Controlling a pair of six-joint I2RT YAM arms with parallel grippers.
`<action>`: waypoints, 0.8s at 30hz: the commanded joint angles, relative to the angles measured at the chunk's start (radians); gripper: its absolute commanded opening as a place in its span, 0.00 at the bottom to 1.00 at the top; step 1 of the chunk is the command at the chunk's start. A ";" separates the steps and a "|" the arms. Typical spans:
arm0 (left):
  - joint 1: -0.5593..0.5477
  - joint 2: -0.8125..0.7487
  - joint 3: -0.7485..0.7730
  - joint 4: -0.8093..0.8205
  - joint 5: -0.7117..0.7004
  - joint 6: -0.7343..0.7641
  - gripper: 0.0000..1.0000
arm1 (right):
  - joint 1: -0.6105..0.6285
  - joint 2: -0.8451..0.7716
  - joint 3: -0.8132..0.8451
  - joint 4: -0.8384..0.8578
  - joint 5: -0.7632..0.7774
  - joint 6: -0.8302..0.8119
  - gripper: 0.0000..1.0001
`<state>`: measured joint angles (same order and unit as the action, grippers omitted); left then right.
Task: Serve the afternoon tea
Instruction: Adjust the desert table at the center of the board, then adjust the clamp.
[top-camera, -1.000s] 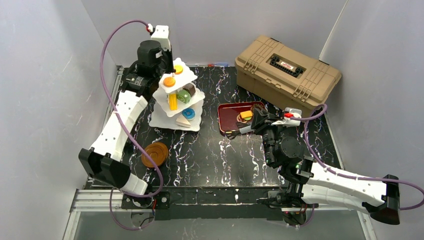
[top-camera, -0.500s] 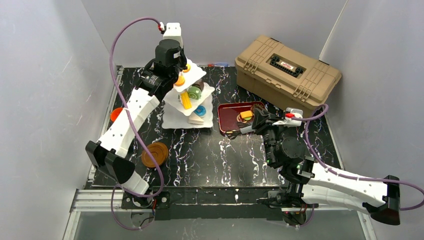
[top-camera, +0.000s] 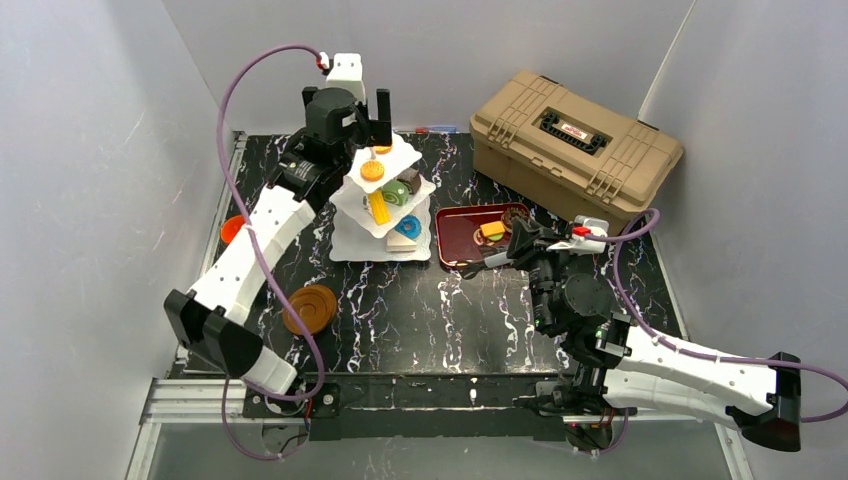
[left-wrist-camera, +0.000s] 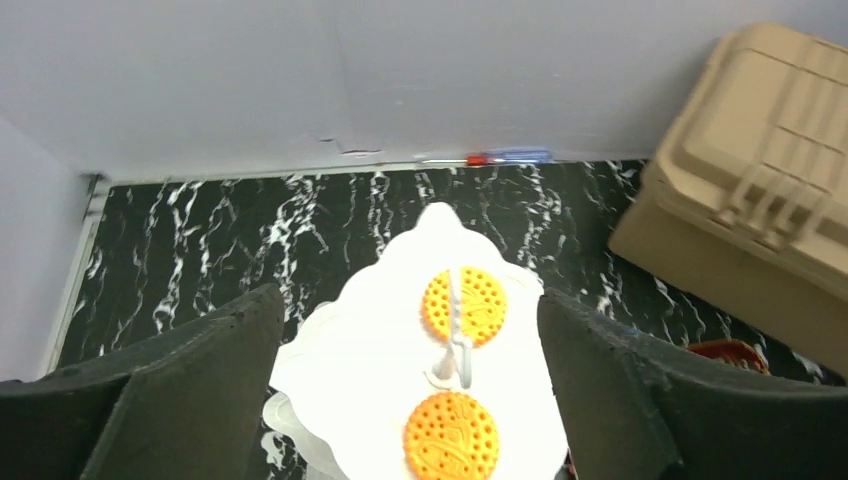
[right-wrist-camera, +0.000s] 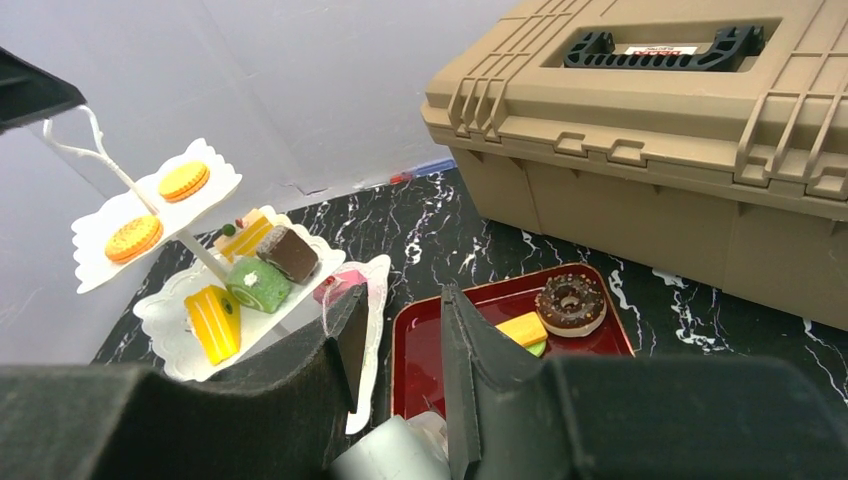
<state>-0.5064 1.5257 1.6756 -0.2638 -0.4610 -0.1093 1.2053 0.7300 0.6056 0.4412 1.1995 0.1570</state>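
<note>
The white three-tier stand (top-camera: 385, 195) stands on the black marble table, just left of a red tray (top-camera: 455, 245). Its top plate (left-wrist-camera: 380, 380) carries two orange cookies (left-wrist-camera: 450, 438) on either side of the wire handle. Toy cakes fill the middle tier (right-wrist-camera: 240, 300). My left gripper (top-camera: 368, 125) hangs open over the top plate, its fingers wide on both sides and touching nothing (left-wrist-camera: 408, 310). My right gripper (top-camera: 512, 245) hovers over the tray, shut on metal tongs (right-wrist-camera: 385, 450). A chocolate donut (right-wrist-camera: 570, 303) and an orange wedge (right-wrist-camera: 520, 328) lie in the tray.
A tan toolbox (top-camera: 575, 145) fills the back right corner. An orange cup (top-camera: 232, 228) sits at the left table edge. Brown saucers (top-camera: 310, 308) are stacked front left. A screwdriver (left-wrist-camera: 505, 157) lies along the back wall.
The left gripper carried the stand rightward next to the red tray, then opened and let go of its handle. The right arm stayed still.
</note>
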 joint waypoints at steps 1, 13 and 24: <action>-0.003 -0.158 -0.040 0.008 0.198 0.115 0.98 | -0.006 -0.006 0.025 0.007 0.032 -0.002 0.01; -0.006 -0.720 -0.490 -0.079 0.677 0.342 0.98 | -0.013 0.092 0.229 -0.217 -0.085 0.088 0.01; -0.251 -0.534 -0.530 -0.090 0.909 0.523 0.98 | -0.015 0.189 0.364 -0.329 -0.180 0.194 0.01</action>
<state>-0.6842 0.8997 1.1385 -0.3569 0.4038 0.3241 1.1969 0.9222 0.9085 0.1238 1.0439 0.2947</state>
